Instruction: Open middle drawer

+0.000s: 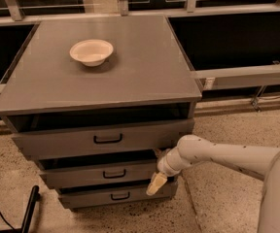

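Note:
The grey cabinet point(96, 76) has three drawer fronts stacked one above another. The middle drawer point(81, 176) is the medium-height grey front with a small black bar handle point(114, 174). It stands slightly out, with a dark gap above it. My gripper point(155, 183) is pale yellow at the end of the white arm point(218, 154). It sits at the right end of the middle drawer's front, well to the right of the handle, hanging down over the bottom drawer's right end.
The tallest top drawer point(57, 142) is also out a little under the cabinet top. The slim bottom drawer point(91, 198) is below. A white bowl point(91, 51) sits on the cabinet top. A black bar point(28, 210) leans at the lower left. Speckled floor lies to the right.

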`<state>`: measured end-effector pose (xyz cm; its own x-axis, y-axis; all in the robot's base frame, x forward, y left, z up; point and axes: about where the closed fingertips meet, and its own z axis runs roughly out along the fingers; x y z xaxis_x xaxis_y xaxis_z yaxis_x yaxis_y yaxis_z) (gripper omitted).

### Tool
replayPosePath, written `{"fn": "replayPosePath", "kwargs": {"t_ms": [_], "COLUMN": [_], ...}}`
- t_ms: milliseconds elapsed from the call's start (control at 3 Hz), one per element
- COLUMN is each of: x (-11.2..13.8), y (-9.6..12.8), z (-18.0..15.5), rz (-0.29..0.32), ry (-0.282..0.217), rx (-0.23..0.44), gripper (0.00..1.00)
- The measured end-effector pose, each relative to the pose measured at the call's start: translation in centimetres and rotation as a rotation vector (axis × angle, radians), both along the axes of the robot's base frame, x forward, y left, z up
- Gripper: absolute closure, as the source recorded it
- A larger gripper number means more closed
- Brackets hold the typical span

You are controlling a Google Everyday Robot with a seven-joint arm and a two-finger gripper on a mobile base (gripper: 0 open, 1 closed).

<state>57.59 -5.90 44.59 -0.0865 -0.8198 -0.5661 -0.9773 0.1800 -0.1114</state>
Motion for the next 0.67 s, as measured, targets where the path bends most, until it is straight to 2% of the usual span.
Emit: {"fn": "replayPosePath", "kwargs": {"t_ms": [667], "x": [0.88], "y": [0.14], "z": [-1.97], "rz": [0.006], "ry": [0.031], "rx": [-0.013], "gripper": [0.0]}}
